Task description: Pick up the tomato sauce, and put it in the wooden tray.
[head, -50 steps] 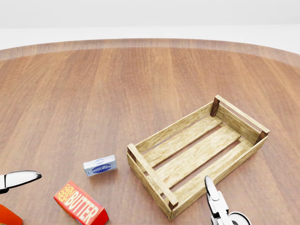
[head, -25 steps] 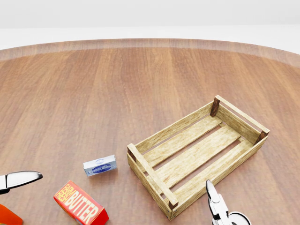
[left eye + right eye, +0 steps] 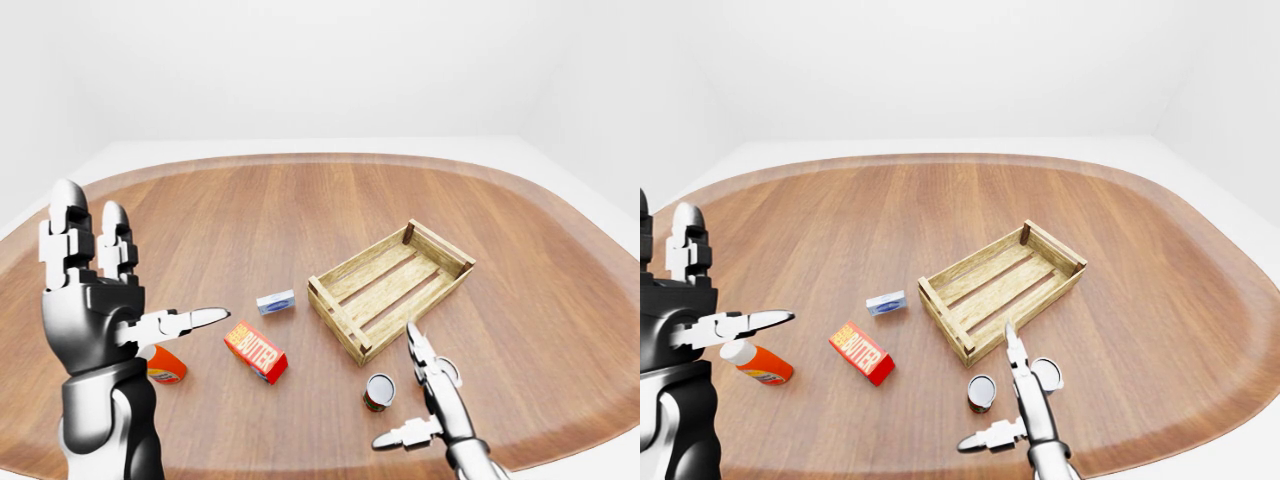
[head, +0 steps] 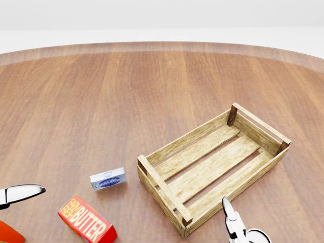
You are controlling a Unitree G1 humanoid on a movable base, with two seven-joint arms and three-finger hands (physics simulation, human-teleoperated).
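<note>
The wooden tray is sitting empty on the table. Just below its near corner, the tomato sauce can is standing beside the right hand, whose fingers are spreading open. The head view is cropping out that can, while the eye views are showing the left hand raised with fingers spread, left of the tray.

In the head view, the right hand sits slightly lower and nearer the bottom edge than a second ago, its fingertip beside the wooden tray.

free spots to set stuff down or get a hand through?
Free: inside the wooden tray, bare; the table above it. Crowded along the bottom: bottle, butter box, small blue box, can, right hand.
</note>
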